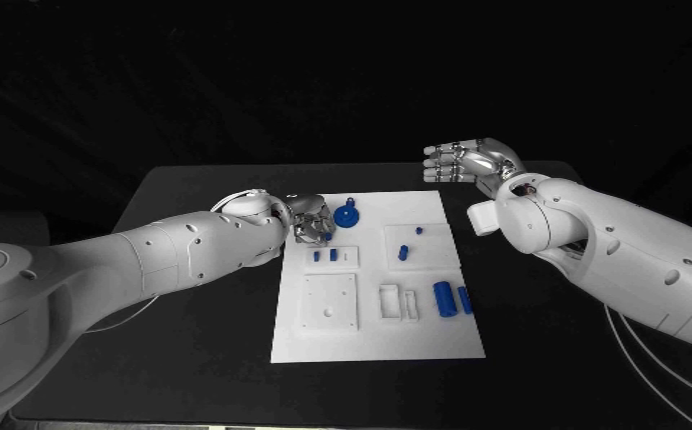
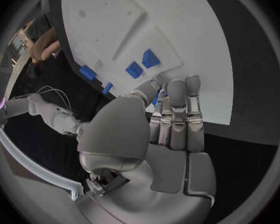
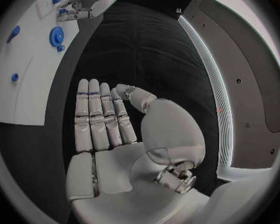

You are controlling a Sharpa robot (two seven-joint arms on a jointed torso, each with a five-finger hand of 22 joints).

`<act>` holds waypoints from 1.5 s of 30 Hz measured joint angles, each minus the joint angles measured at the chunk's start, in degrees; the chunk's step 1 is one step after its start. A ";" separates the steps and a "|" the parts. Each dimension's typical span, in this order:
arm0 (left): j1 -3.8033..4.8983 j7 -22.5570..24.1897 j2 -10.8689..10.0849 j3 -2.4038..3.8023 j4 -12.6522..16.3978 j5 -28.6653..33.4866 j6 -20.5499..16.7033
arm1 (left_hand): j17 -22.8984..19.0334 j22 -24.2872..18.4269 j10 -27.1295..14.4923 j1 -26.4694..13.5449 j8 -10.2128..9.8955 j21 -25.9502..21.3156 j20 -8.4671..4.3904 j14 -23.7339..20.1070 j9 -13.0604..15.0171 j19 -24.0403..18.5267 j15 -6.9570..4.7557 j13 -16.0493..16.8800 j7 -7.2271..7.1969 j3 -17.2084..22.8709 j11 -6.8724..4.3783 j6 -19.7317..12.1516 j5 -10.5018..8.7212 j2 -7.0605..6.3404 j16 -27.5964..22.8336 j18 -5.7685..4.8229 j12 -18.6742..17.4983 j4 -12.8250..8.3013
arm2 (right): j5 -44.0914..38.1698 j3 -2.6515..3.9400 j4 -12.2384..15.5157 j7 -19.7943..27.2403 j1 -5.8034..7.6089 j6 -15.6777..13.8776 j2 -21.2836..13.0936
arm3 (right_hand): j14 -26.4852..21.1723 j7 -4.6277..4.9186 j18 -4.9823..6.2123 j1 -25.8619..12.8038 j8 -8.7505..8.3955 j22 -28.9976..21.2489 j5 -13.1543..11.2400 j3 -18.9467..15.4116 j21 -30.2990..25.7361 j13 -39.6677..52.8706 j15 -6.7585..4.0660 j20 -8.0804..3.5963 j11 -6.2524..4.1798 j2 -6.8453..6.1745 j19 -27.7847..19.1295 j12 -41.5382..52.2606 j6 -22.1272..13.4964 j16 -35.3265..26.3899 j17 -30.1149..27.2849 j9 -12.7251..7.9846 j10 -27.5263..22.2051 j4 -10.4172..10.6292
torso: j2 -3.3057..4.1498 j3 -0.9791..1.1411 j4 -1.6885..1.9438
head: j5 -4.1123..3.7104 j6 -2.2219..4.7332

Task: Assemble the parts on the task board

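While my left hand [image 1: 306,218] hovers, fingers pressed together, at the task board [image 1: 378,345]'s ten o'clock, I'd approach the parts [image 1: 325,255] slowly.

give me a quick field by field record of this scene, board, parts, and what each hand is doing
board: white task board in the middle of the black table
parts: blue round part near the far edge; two blue cylinders lying at the right side
left hand: over the board's far-left corner, fingers together; whether it holds anything cannot be told
right hand: raised off the board, holding nothing
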 measured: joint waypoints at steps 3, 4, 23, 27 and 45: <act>0.00 0.17 -0.30 0.01 -0.26 0.04 -0.21 | -0.46 0.00 -1.54 0.12 0.00 -0.68 0.66 -1.21 -0.10 -0.67 0.50 0.16 -0.39 0.00 0.39 -1.25 -0.20 -0.87 -0.51 0.41 0.03 0.00 | -0.49 0.00 -0.21 -0.08 0.00 0.50 -0.05 | 0.00 0.08 -0.01 0.41 0.00 0.00 0.82 -1.79 0.00 0.00 0.00 -0.02 0.15 -0.41 0.02 0.00 -0.08 0.00 0.00 0.00 -0.63 -0.09 | 0.00 -0.01 0.00 | 0.01 0.06; 0.00 0.26 -0.40 0.04 -0.33 0.06 -0.26 | -0.61 0.00 -2.34 0.22 -0.16 -0.88 0.85 -1.55 -0.10 -0.86 0.73 0.20 -0.59 -0.03 0.63 -1.65 -0.27 -1.31 -0.79 0.44 0.05 -0.02 | -0.75 0.00 -0.26 -0.11 0.00 0.73 -0.06 | 0.00 0.16 -0.01 0.44 0.00 0.00 1.10 -2.37 0.00 0.00 0.00 -0.16 0.11 -0.44 0.26 0.00 -0.16 0.00 0.00 0.00 -0.95 -0.12 | -0.01 -0.01 0.01 | -0.03 0.07; 1.16 3.44 -5.31 3.48 -1.13 6.44 -5.03 | -7.63 0.04 -4.66 2.71 -0.21 -7.60 2.10 -6.97 0.01 -6.07 1.61 0.03 3.19 -1.38 1.78 4.85 0.45 -1.17 -14.79 1.22 -0.01 -2.47 | -33.65 0.00 -2.94 -0.41 -0.06 8.38 -0.26 | 13.95 -1.65 0.11 7.60 0.28 10.63 1.61 -16.12 17.60 -0.05 -7.21 -7.89 -2.73 -1.57 13.27 -0.17 3.97 11.91 13.88 0.14 3.77 -2.92 | -0.08 -0.03 0.10 | -0.98 0.86; 2.13 5.65 -7.40 4.48 1.66 16.51 -7.55 | -10.03 -1.36 -1.66 1.37 -0.21 -10.89 2.57 -9.10 0.01 -9.26 2.15 0.03 4.00 -0.21 1.36 5.66 1.18 0.17 -21.28 1.00 -0.01 -1.45 | -43.22 0.00 -3.13 -1.23 -0.17 8.72 0.15 | 14.06 -1.90 1.37 7.53 0.29 16.29 -0.21 -13.80 24.59 -0.04 -7.54 -8.32 -2.73 -1.63 13.14 -0.17 4.23 20.75 23.30 0.14 3.77 -2.91 | -0.10 -0.04 -0.01 | -1.64 1.51; 3.52 14.64 -13.15 6.94 16.73 53.21 -10.33 | -16.00 -46.30 -7.87 0.40 -0.21 -20.63 9.90 -10.32 0.00 -15.79 9.09 0.05 4.59 -9.32 3.99 3.14 0.45 1.35 -60.83 -0.51 0.00 0.42 | -72.15 -4.48 -4.71 -11.62 -1.13 8.43 3.41 | 14.08 -1.85 3.13 6.03 0.29 22.40 -14.80 -6.34 29.16 -0.04 -7.10 -7.26 -1.59 -7.40 15.46 -0.17 1.64 33.60 34.69 -0.03 -1.68 1.24 | -0.14 -0.52 0.49 | -3.28 2.47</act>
